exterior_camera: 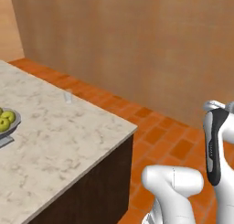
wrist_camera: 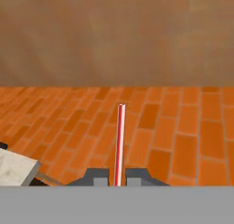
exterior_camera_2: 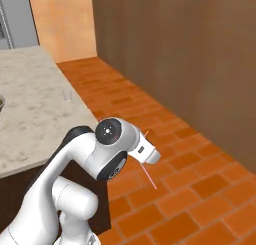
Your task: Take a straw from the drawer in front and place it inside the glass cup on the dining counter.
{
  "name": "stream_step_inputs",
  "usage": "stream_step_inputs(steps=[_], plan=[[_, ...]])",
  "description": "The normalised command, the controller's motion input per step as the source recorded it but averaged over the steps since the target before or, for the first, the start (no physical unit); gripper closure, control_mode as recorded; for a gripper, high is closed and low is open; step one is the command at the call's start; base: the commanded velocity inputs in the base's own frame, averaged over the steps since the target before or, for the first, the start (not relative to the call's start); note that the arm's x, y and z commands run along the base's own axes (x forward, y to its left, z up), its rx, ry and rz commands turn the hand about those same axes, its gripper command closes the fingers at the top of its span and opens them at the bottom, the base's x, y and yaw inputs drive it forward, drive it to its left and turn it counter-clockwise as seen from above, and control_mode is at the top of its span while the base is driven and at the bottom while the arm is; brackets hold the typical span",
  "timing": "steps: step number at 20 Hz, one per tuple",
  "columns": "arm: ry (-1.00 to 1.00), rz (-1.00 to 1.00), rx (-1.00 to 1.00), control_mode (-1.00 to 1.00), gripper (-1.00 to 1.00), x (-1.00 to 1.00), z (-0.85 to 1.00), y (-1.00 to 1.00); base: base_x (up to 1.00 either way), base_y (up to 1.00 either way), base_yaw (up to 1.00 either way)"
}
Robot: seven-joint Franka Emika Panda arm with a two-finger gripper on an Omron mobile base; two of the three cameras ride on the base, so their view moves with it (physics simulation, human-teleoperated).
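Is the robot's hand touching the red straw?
Touching. In the hand view the two dark fingers sit tight against both sides of the straw, which pokes straight out from between them over the brick floor.

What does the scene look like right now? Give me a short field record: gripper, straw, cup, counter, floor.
gripper: shut on the straw, fingers to either side of it
straw: red-pink, held at one end, sticking straight out past the fingertips over the floor
glass cup: clear, upright on the dining counter near its far edge, no straw in it
dining counter: beige marble top; bowl of green fruit at its left
floor: orange brick tiles below the gripper
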Motion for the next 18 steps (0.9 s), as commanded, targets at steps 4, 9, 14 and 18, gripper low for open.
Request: stream_step_inputs(steps=[4,9,14,18], plan=[[0.00,0.00,0.00,1.00,1.00,0.00,0.00,0.00,0.54,-0.75,0.39],[0.00,0.00,0.00,1.00,1.00,0.00,0.00,0.00,0.53,-0.66,0.45],[0.00,0.00,0.00,1.00,1.00,0.00,0.00,0.00,0.47,-0.63,0.48],[0.00,0.00,0.00,1.00,1.00,0.00,0.00,0.00,0.47,-0.55,0.52]])
